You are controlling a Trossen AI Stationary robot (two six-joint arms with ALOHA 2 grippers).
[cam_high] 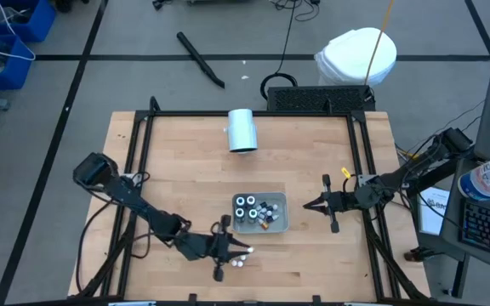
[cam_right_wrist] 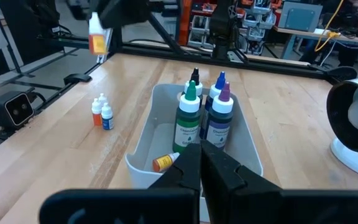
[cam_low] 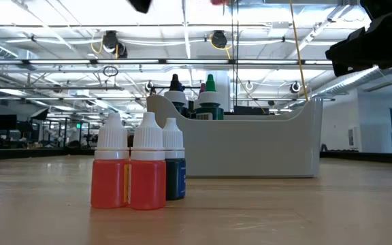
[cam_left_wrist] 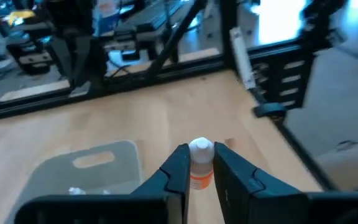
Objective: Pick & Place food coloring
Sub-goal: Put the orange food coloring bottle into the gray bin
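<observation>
A robotics lab or workshop in a large industrial hall; the low view shows a high open ceiling with metal trusses (cam_low: 182,62), pipes and rows of strip lights, and long benches far behind; the wooden table (cam_high: 185,170) stands inside a black metal frame (cam_high: 143,119) on a grey floor marked with dark lines; loose cables (cam_high: 292,34) run across that floor; blue bins (cam_high: 11,38) sit at one corner; a keyboard (cam_high: 487,225) and papers lie on a desk beside the table; racks of equipment (cam_right_wrist: 229,18) stand beyond.
</observation>
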